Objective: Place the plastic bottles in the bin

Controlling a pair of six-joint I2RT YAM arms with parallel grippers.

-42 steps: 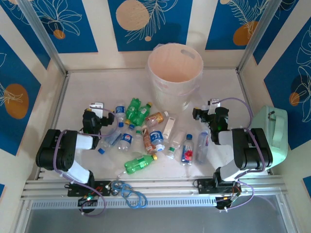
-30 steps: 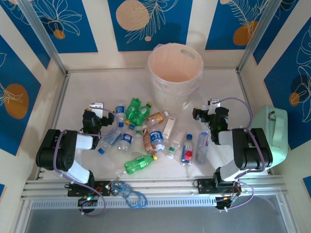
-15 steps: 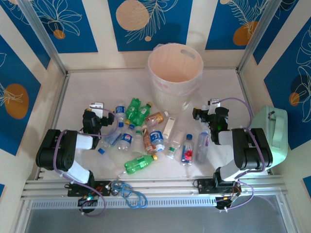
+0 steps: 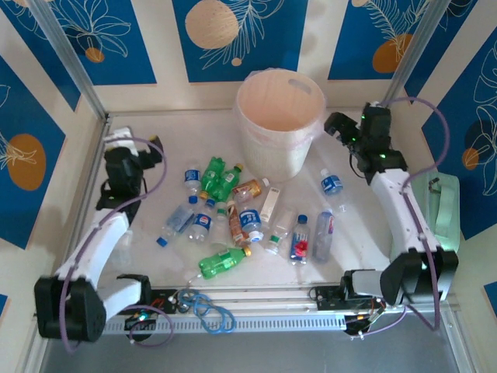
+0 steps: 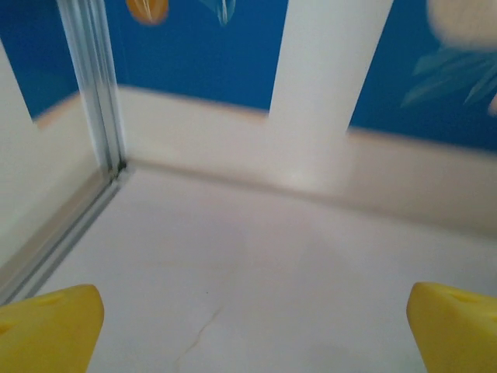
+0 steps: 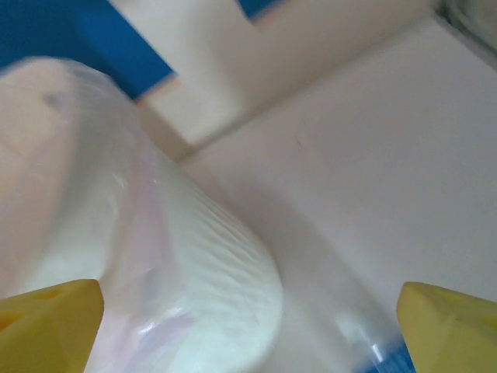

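Looking down from the top camera, I see the plastic bottles [image 4: 250, 221] scattered in a loose heap on the white table [image 4: 194, 136], on the near side of the bin [image 4: 268, 148] and well apart from both grippers. One clear blue-labelled bottle [image 4: 332, 184] lies alone to the right of the bin, nearer me than the right gripper [image 4: 335, 124], which hangs just beside the bin's right wall. The left gripper [image 4: 120, 148] is out toward the table's far-left corner.

The wrist cameras tell me what the top one cannot. Each pair of yellow fingertips [image 5: 46, 322] is spread wide with nothing held between them (left over bare table, right facing the bin's ribbed wall [image 6: 194, 272]).
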